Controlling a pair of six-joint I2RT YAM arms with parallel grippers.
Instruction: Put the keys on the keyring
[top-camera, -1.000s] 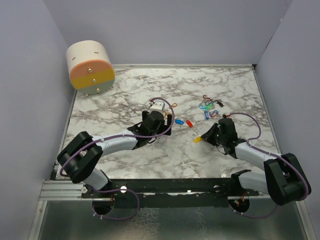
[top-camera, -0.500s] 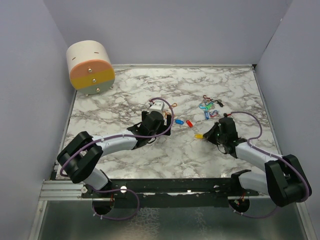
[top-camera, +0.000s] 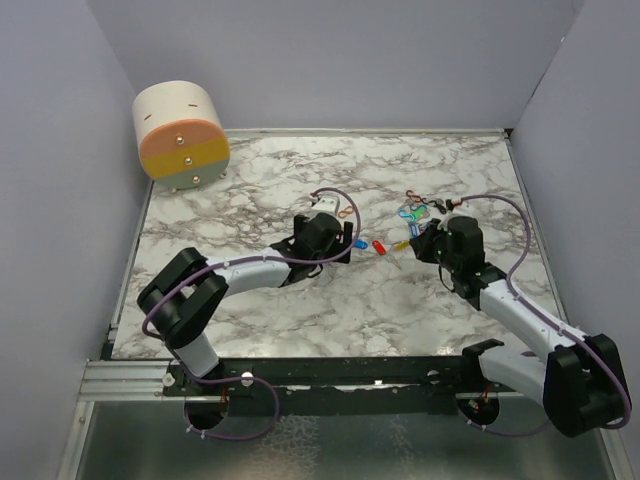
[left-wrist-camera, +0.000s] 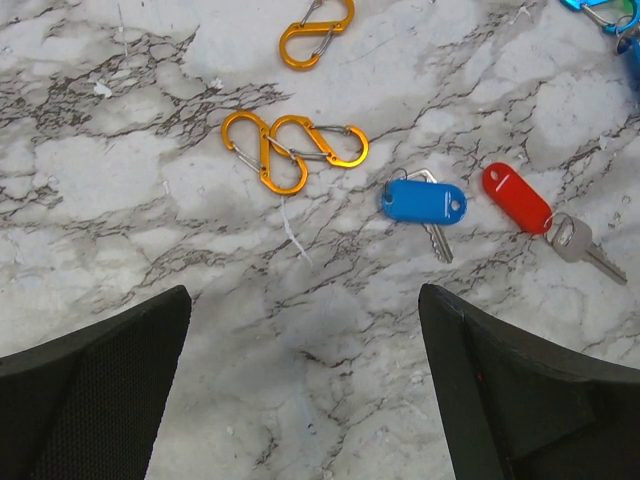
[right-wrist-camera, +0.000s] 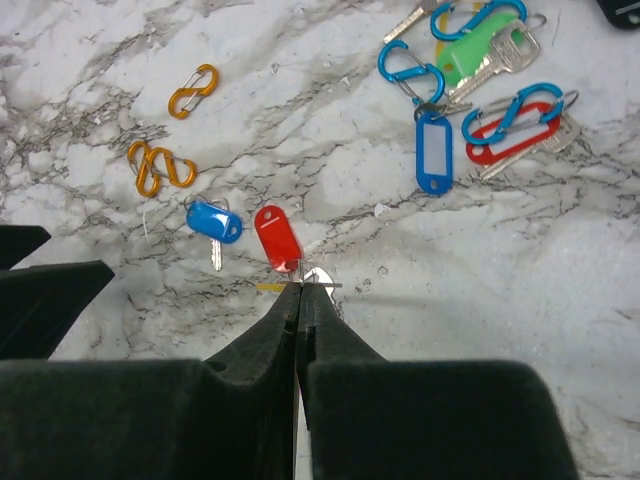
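On white grey-veined marble bench (top-camera: 250, 180): blue oval-tagged key (left-wrist-camera: 424, 201), red oval-tagged key (left-wrist-camera: 517, 198), laid flat between claws. Right claw (right-wrist-camera: 299, 292) clamped on yellow-tagged key (top-camera: 400, 245). Left claw (left-wrist-camera: 305, 300) spread apart. Lilac walls (top-camera: 350, 60) noted.

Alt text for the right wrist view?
The right gripper, jaws pressed together, pinches what looks like a yellow key edge-on over a marble table. Past its tips lie a red key and a blue key, three orange clips at frame left, and a cluster of keys and blue clips top right.
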